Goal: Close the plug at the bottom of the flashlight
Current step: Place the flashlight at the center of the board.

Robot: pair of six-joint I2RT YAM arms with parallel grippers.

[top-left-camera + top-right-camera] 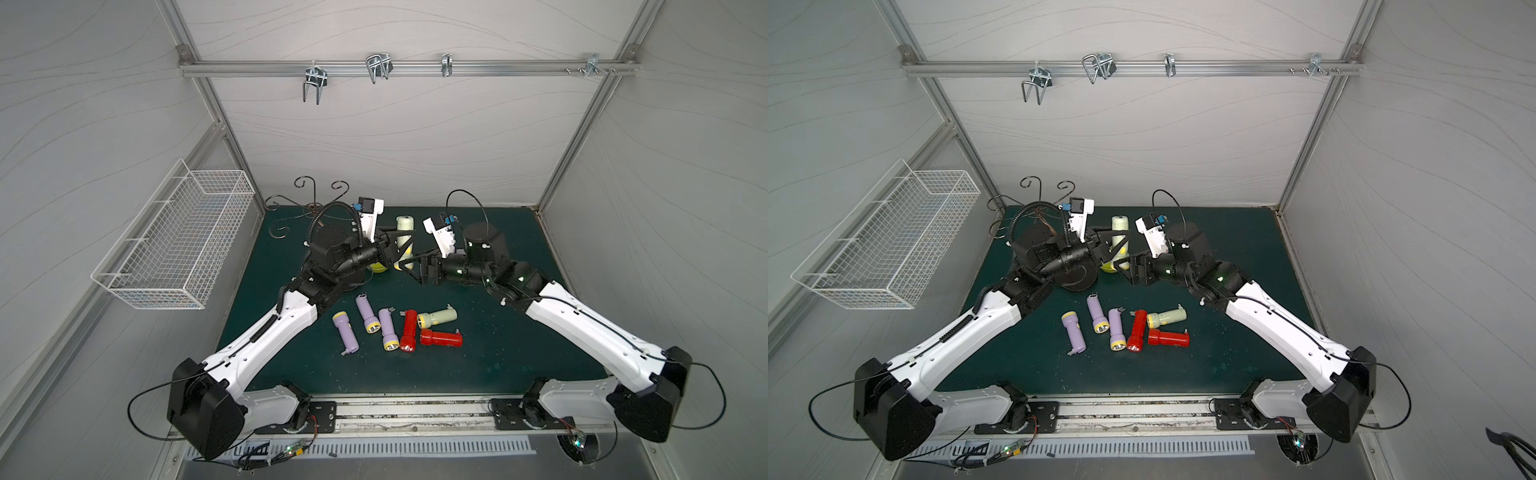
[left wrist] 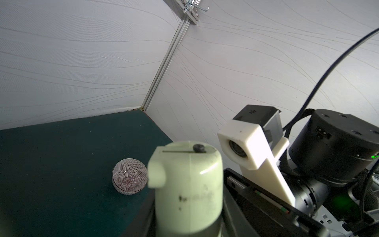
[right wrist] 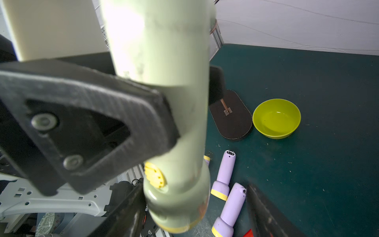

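Note:
A pale green flashlight [image 1: 405, 235] stands tilted above the mat, tail up and yellow-rimmed head down. My left gripper [image 1: 400, 246] is shut on its barrel, and its black finger [image 3: 86, 123] presses against the body. The tail end [image 2: 188, 156] shows a flat face with a thin slot and a small dark knob [image 2: 199, 147]; a green lug [image 2: 156, 174] juts from its side. Whether that lug is the plug I cannot tell. My right gripper [image 3: 194, 215] is open, with its jaws on either side of the head [image 3: 176, 205] and a gap on one side.
Several purple, red and pale green flashlights [image 1: 399, 328] lie on the green mat [image 1: 498, 353] in front of the arms. A yellow-green bowl [image 3: 276, 119] and a dark stand base [image 3: 231, 117] sit under the left arm. A striped dome [image 2: 130, 176] lies at the back, and a wire basket [image 1: 174, 241] hangs on the left wall.

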